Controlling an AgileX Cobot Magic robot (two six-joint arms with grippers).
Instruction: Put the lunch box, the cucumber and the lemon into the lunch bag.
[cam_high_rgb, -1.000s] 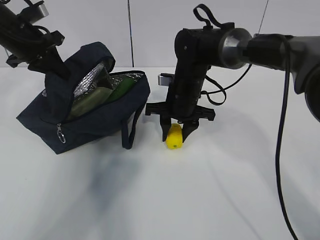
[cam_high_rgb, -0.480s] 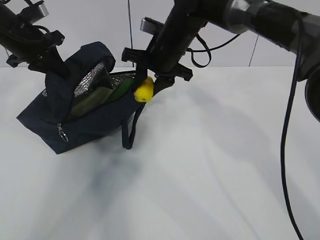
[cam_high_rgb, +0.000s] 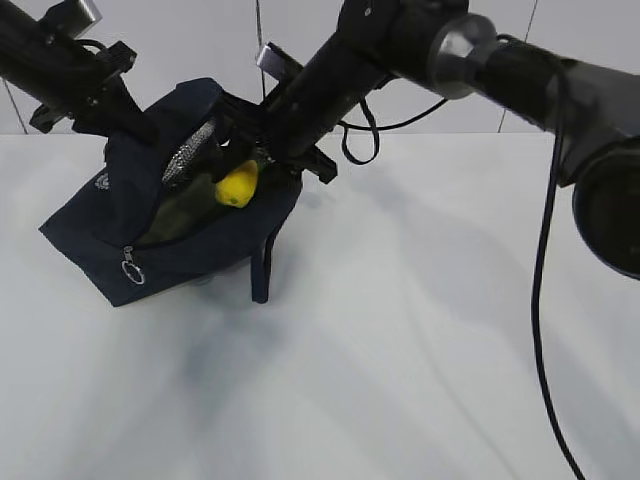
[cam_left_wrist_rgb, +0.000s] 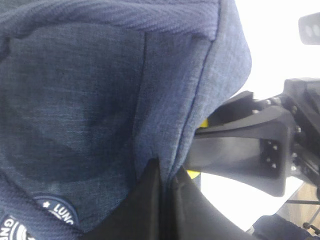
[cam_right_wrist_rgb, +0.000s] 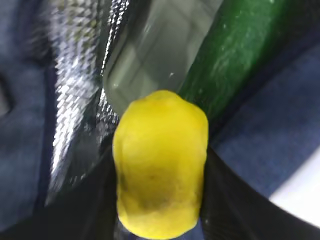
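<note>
Right jaws pinch the lemon (cam_high_rgb: 238, 185) over the lunch bag (cam_high_rgb: 215, 245) mouth; left jaws' grip is hidden behind fabric.

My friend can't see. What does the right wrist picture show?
A bright yellow lemon fills the middle, held between dark gripper fingers at the open lunch bag. Behind it lie the dark green cucumber, the lunch box and shiny silver lining.

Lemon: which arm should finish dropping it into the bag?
Right. The right gripper already holds the lemon over the open bag, above the cucumber and lunch box. The left gripper is pinching the bag's flap, holding it open.
</note>
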